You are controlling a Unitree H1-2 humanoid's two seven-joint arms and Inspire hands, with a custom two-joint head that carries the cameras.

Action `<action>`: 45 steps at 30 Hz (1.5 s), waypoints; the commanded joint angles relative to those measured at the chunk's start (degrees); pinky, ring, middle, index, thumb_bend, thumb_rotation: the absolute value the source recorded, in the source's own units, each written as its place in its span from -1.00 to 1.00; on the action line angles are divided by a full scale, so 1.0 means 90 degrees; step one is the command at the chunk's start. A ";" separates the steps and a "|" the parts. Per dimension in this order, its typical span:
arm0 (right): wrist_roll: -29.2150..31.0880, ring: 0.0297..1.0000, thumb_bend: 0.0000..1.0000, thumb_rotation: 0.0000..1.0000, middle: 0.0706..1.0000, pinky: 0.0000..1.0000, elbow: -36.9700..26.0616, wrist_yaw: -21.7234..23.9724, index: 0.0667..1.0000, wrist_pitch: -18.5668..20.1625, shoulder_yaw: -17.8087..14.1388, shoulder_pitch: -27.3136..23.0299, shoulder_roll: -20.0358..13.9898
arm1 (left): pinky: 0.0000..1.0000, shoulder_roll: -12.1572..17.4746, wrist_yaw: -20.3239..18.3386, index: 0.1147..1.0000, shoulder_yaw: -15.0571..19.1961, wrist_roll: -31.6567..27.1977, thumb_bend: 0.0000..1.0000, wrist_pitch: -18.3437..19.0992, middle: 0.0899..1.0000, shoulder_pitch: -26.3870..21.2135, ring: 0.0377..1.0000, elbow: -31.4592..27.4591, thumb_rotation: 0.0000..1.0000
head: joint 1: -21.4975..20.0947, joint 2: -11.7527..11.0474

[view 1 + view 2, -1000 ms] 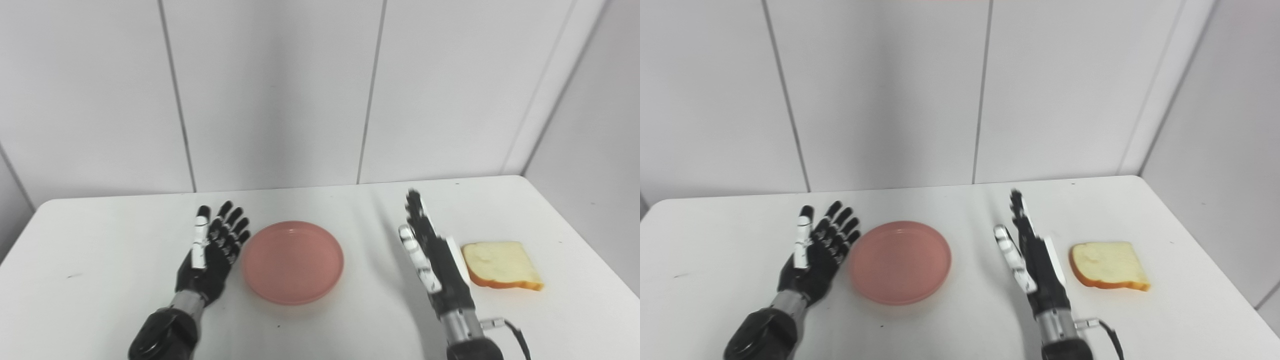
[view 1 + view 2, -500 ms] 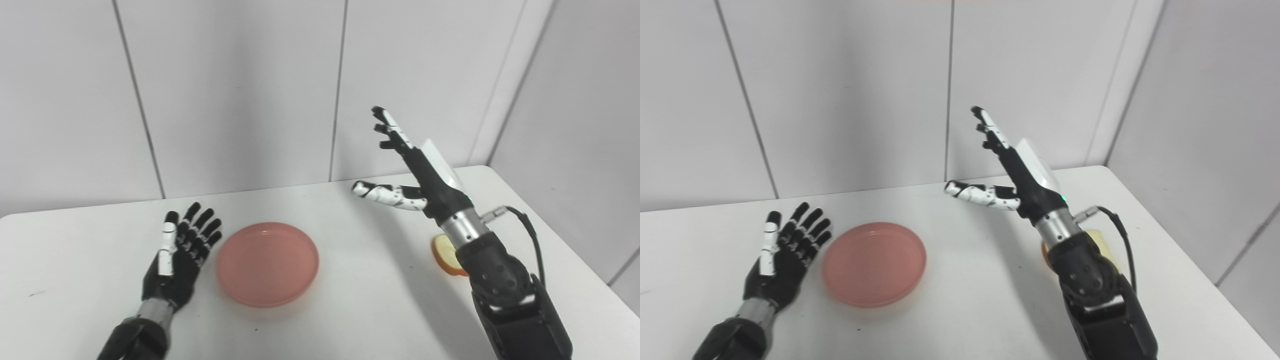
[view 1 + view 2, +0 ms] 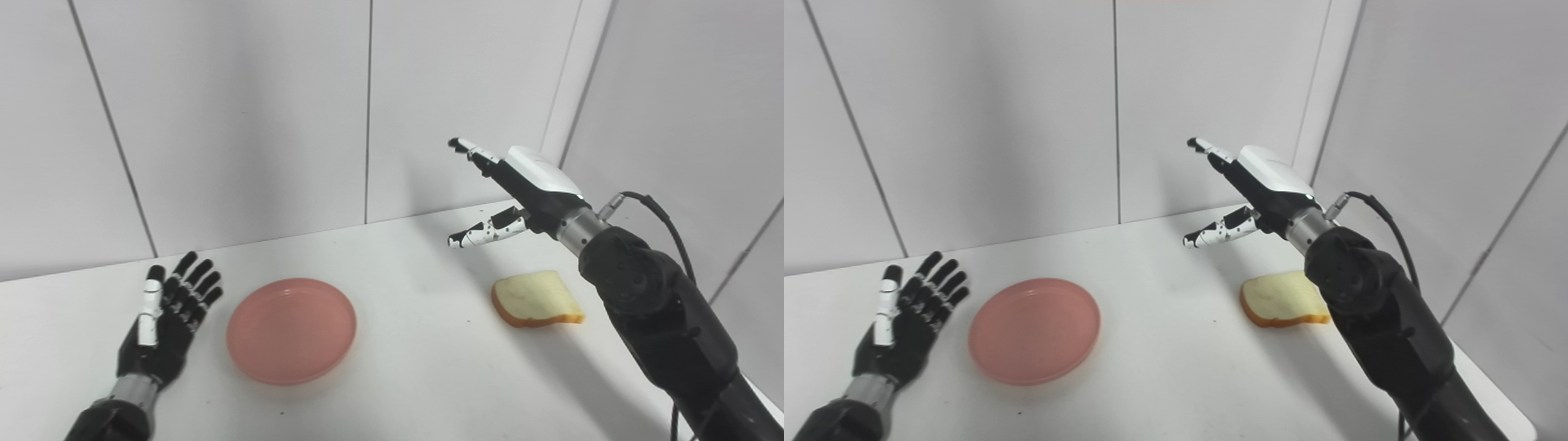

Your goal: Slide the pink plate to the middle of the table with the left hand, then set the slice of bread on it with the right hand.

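While the round pink plastic plate (image 3: 291, 329) is seen just beside the flat left hand (image 3: 165, 327) with fingers apart, the tan-crusted slice of white bread (image 3: 535, 300) is found below the raised, spread right hand (image 3: 520, 190) on the white worktop (image 3: 416, 380).

Both hands (image 3: 164, 327) (image 3: 527, 190) apparently empty, splayed

In the right eye view the right arm (image 3: 1372, 318) covers the slice of bread's (image 3: 1280, 300) right end; both arms and the worktop (image 3: 416, 367) are cut off at the bottom edge
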 commanded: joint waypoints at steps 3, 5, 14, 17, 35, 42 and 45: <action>-0.0343 0.80 1.00 -0.47 0.86 0.63 0.0106 0.0571 0.91 0.0275 0.0263 -0.0438 -0.0547 | 0.88 0.0191 0.0044 0.82 0.0069 0.0112 0.61 0.0328 0.83 0.0594 0.84 0.0674 0.72 | -0.0094 0.0030; -0.0458 0.83 1.00 -0.43 0.90 0.64 0.0189 0.0849 0.94 0.0296 0.0423 -0.0478 -0.0744 | 0.85 0.0221 0.0007 0.82 0.0098 0.0106 0.62 0.0333 0.83 0.0592 0.83 0.0689 0.70 | -0.0116 0.0051; -0.0539 0.91 1.00 -0.36 0.98 0.73 0.0785 0.1201 1.00 0.0022 0.0644 -0.0283 -0.1109 | 0.83 0.0278 -0.0140 0.83 0.0148 0.0128 0.60 0.0181 0.83 0.0499 0.82 0.0977 0.67 | -0.0059 0.0079; -0.0489 0.95 1.00 -0.31 1.00 0.77 0.1020 0.1435 1.00 0.0179 0.0720 -0.0303 -0.1180 | 0.82 0.0277 -0.0187 0.84 0.0165 0.0113 0.59 0.0194 0.83 0.0508 0.81 0.0952 0.66 | -0.0059 0.0086; -0.0883 0.88 1.00 -0.29 1.00 0.65 0.1560 0.1709 1.00 0.0242 0.0870 -0.0105 -0.1274 | 0.83 0.0333 -0.0237 0.85 0.0219 0.0047 0.58 0.0491 0.84 0.0603 0.81 0.0541 0.68 | -0.0229 0.0288; -0.1024 0.99 1.00 -0.33 1.00 0.84 0.1653 0.1623 1.00 -0.0047 0.0982 0.0049 -0.1331 | 0.82 0.0378 -0.0304 0.86 0.0241 0.0038 0.56 0.0612 0.84 0.0625 0.80 0.0455 0.68 | -0.0257 0.0347; -0.1155 1.00 1.00 -0.35 1.00 0.84 0.1706 0.1785 1.00 -0.0002 0.1105 0.0015 -0.1397 | 0.81 0.0373 -0.0307 0.86 0.0246 0.0025 0.55 0.0636 0.84 0.0658 0.80 0.0389 0.67 | -0.0243 0.0384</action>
